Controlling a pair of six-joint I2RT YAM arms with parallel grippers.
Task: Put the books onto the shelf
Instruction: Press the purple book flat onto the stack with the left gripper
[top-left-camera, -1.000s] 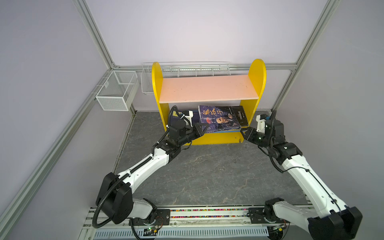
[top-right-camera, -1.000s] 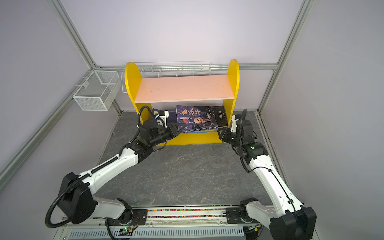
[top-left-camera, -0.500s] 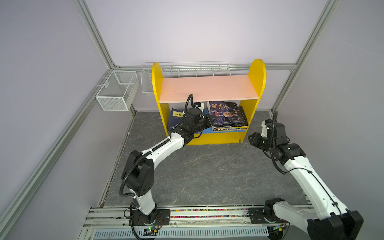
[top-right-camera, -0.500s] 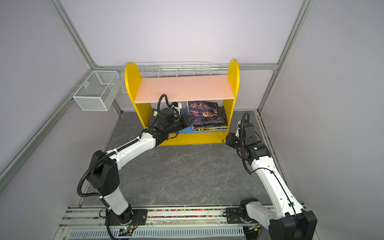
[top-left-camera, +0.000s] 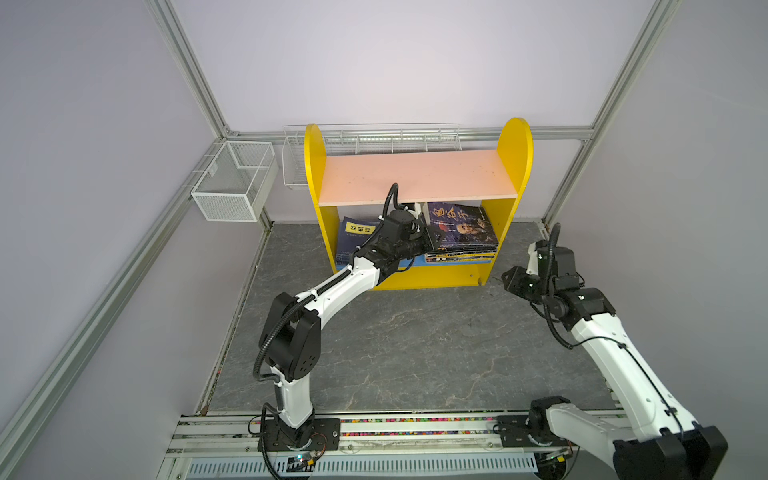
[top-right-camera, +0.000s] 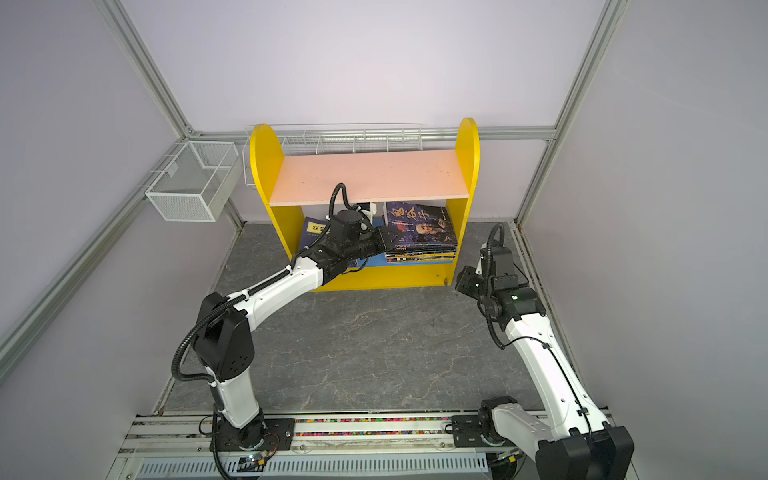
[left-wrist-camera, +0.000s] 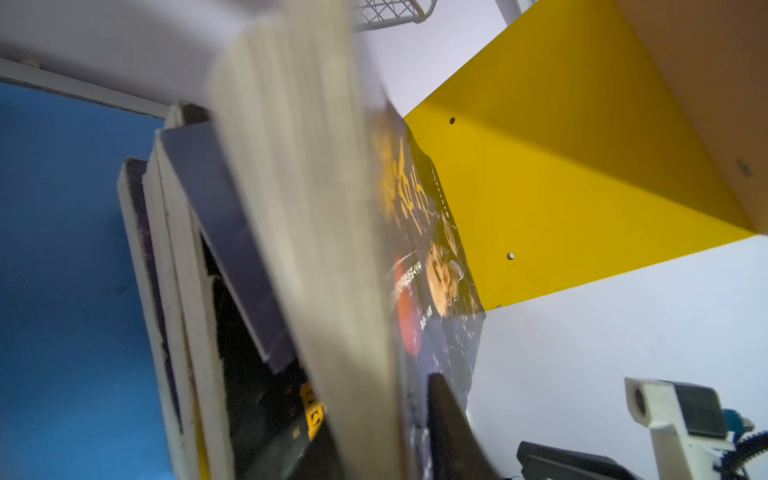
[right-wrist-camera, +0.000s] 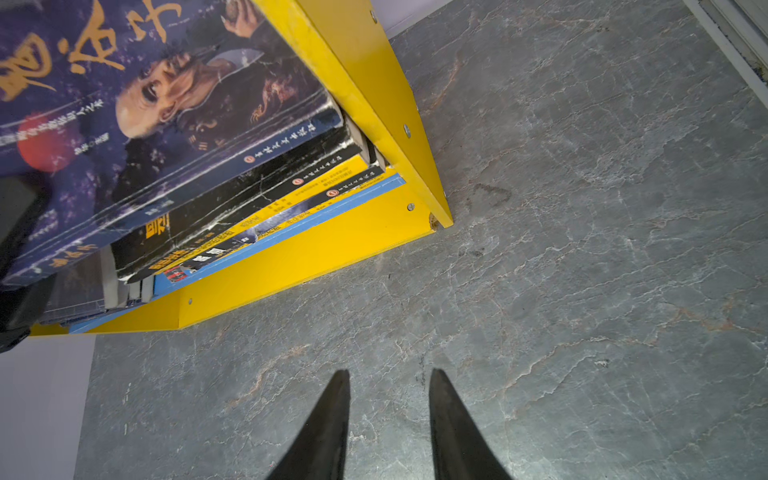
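Observation:
The shelf (top-left-camera: 415, 176) (top-right-camera: 365, 176) stands at the back, yellow sides, pink upper board, blue lower board (left-wrist-camera: 62, 249). Several books lie stacked on the right of the lower board. The top book (top-left-camera: 461, 226) (top-right-camera: 419, 228) (right-wrist-camera: 124, 83) is dark, with large gold characters. A navy book with a yellow label (top-left-camera: 353, 237) (top-right-camera: 311, 230) lies at the left. My left gripper (top-left-camera: 430, 243) (top-right-camera: 388, 243) is at the stack's left edge. One finger (left-wrist-camera: 451, 419) lies along the top book's cover; the page block hides the other. My right gripper (top-left-camera: 509, 278) (top-right-camera: 461, 280) (right-wrist-camera: 388, 374) hangs open over the floor, off the shelf's front right corner.
Two white wire baskets hang on the frame: a box basket (top-left-camera: 235, 187) (top-right-camera: 191, 187) at the left wall and a long one (top-left-camera: 374, 139) behind the shelf. The grey stone floor (top-left-camera: 415, 340) stretches in front of the shelf. The pink board bears nothing.
The dark book moved right onto the stack, and my left arm followed it under the pink board. My right gripper drew back from the shelf's right side toward the front.

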